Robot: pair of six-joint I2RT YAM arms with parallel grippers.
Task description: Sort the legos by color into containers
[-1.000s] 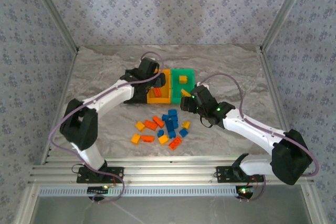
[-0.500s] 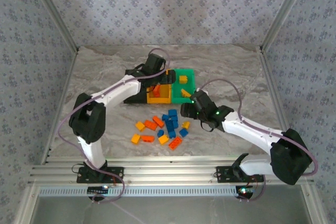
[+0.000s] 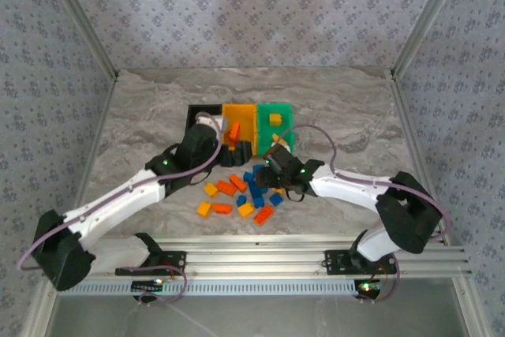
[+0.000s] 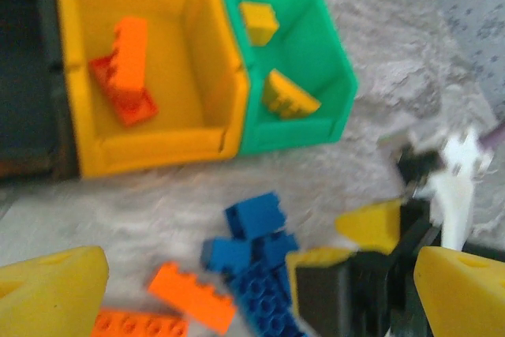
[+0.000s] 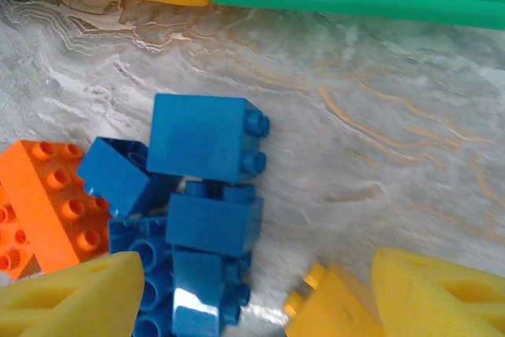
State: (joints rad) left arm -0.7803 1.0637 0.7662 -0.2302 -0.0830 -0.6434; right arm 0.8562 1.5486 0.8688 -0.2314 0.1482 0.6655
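Top view: marble table [image 3: 142,116], papered walls [image 3: 47,116] on the left, far and right sides, metal rail [image 3: 252,254] along the near edge. There is wide bare table left and right of the work and a narrower strip beyond it. The containers [image 3: 256,116] sit mid-table in a row: black bin [image 3: 192,113] left, orange-yellow bin [image 3: 245,112] middle, green bin [image 3: 282,110] right. The loose legos [image 3: 245,195] are piled just near of them, roughly four orange-red, four yellow-orange and six blue; the blue ones overlap, so that count is unsure. The left arm stretches low from near-left, with the left gripper [image 3: 237,154] at the orange-yellow bin's near wall. The right arm lies low from near-right, with the right gripper [image 3: 274,165] over the pile's far-right edge. The two grippers are close together with little room between them. Left wrist view: the left jaws are spread wide and released, nothing between them, above the blue bricks [image 4: 252,250]. Two orange-red bricks [image 4: 122,69] are in the orange-yellow bin and two yellow bricks [image 4: 290,96] in the green bin. The black bin's inside is too dark to tell. Right wrist view: the right jaws are also spread, gripping nothing. About five blue bricks are clustered between the pads, with two orange-red bricks [image 5: 43,195] at the left. One yellow brick [image 5: 319,305] lies on the table just beside the right pad, and the bin walls run along the far edge.
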